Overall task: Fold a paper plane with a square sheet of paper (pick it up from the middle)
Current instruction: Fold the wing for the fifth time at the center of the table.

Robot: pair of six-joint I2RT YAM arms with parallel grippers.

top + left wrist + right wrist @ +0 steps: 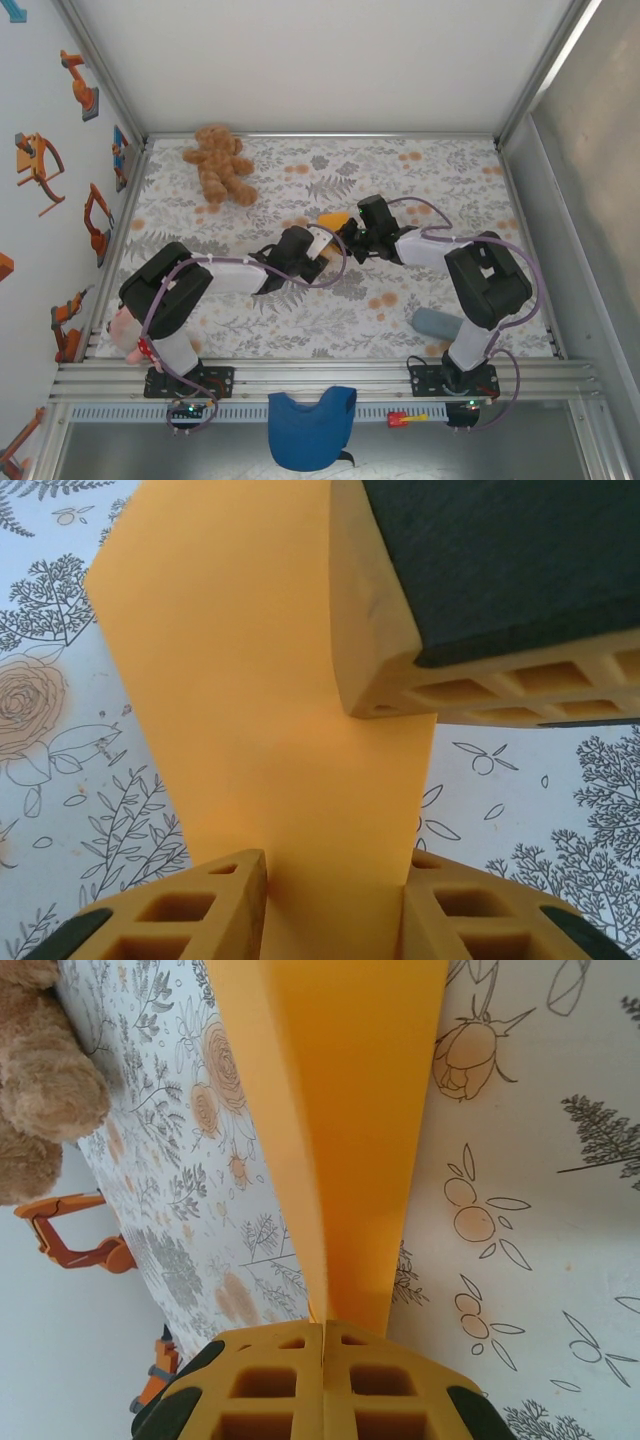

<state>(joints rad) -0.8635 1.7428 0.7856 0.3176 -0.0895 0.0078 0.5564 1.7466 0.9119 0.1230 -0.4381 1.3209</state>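
The orange paper point(333, 219) is folded into a narrow creased shape and held above the middle of the table between both arms. My right gripper point(323, 1335) is shut on its crease, and the paper point(350, 1110) runs straight out from the closed fingers. My left gripper point(335, 900) is open, its two fingers apart with the paper point(260, 680) lying flat in the gap and reaching both of them. One right finger point(480, 580) presses on the paper at the upper right of the left wrist view. From above, the left gripper point(322, 245) and the right gripper point(350, 232) meet at the paper.
A brown teddy bear point(222, 165) lies at the far left of the floral table point(300, 310). A grey-blue object point(435, 322) rests by the right arm's base. A blue cloth point(312, 425) hangs off the near rail, and a pink toy point(125, 335) sits at the left edge.
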